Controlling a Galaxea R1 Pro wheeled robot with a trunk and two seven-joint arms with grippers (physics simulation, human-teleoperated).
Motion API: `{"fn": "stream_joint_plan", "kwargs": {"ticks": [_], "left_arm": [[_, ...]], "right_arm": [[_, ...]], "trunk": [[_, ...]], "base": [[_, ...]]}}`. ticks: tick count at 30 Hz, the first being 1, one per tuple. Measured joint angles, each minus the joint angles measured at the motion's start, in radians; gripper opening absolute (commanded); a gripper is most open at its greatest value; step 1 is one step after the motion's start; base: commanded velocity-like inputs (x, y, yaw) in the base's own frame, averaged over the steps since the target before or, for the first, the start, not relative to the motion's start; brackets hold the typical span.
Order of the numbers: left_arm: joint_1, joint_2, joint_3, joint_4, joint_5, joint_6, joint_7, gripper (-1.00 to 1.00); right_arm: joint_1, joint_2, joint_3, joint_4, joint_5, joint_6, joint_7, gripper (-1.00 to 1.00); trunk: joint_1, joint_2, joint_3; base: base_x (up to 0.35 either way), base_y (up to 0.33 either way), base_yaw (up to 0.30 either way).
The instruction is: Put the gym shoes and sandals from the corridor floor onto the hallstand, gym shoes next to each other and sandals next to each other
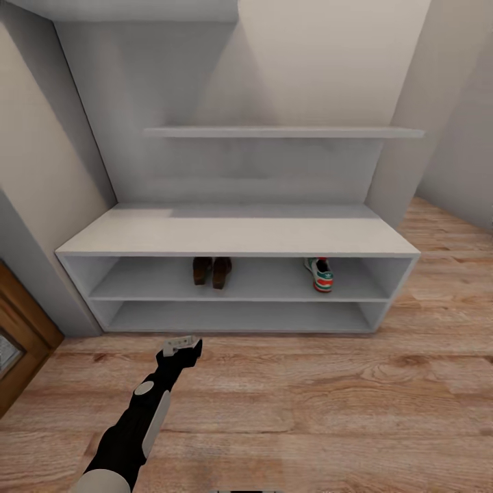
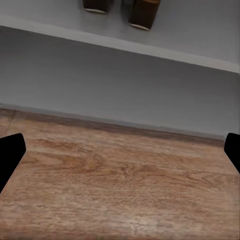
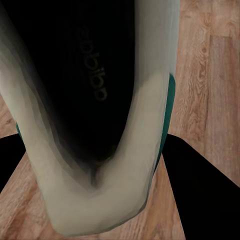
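Observation:
The hallstand (image 1: 233, 233) stands against the wall ahead. In its upper open compartment the two sandals (image 1: 211, 271) sit side by side left of centre, dark brown. One gym shoe (image 1: 320, 274), white with teal and red, sits in the same compartment toward the right. My left gripper (image 1: 179, 344) hovers open over the corridor floor (image 1: 308, 397) just in front of the rack. In the left wrist view it (image 2: 120, 150) is empty, with the sandals (image 2: 144, 12) beyond it. My right gripper (image 3: 97, 145) is shut on the other gym shoe (image 3: 145, 125), its white heel and black insole close to the camera above the planks.
A wooden door frame (image 1: 20, 329) is at the left beside the rack. A floating shelf (image 1: 284, 131) hangs on the back panel above the bench top. Walls close in on both sides; open plank floor stretches in front and to the right.

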State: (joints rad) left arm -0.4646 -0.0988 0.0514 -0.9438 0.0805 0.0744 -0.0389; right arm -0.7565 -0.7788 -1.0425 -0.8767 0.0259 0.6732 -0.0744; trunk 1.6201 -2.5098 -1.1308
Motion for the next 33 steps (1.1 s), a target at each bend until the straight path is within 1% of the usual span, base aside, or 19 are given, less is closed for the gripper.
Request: {"fn": "stream_joint_plan", "kwargs": {"ticks": [10,18,30,33], "left_arm": [[0.000,0.000,0.000,0.004,0.000,0.000,0.000,1.00],[0.000,0.000,0.000,0.003,0.000,0.000,0.000,1.00],[0.000,0.000,0.001,0.004,-0.001,-0.003,-0.002,1.00],[0.001,0.001,0.001,0.003,-0.001,-0.023,-0.013,1.00]], "right_arm": [[0.000,0.001,0.000,0.000,0.000,0.000,0.000,-1.00],[0.000,0.001,0.000,0.001,0.001,0.000,0.000,-1.00],[0.000,0.001,0.001,0.002,0.001,0.000,0.001,-1.00],[0.000,0.001,0.002,0.004,0.000,0.000,0.002,-1.00]], "trunk": [[0.000,0.000,0.000],[0.000,0.000,0.000],[0.000,0.000,0.000],[0.000,0.000,0.000]], "base": [[-0.296,0.001,0.000],[-0.306,0.069,0.000],[-0.031,0.006,0.000],[0.000,0.000,0.000]]}}
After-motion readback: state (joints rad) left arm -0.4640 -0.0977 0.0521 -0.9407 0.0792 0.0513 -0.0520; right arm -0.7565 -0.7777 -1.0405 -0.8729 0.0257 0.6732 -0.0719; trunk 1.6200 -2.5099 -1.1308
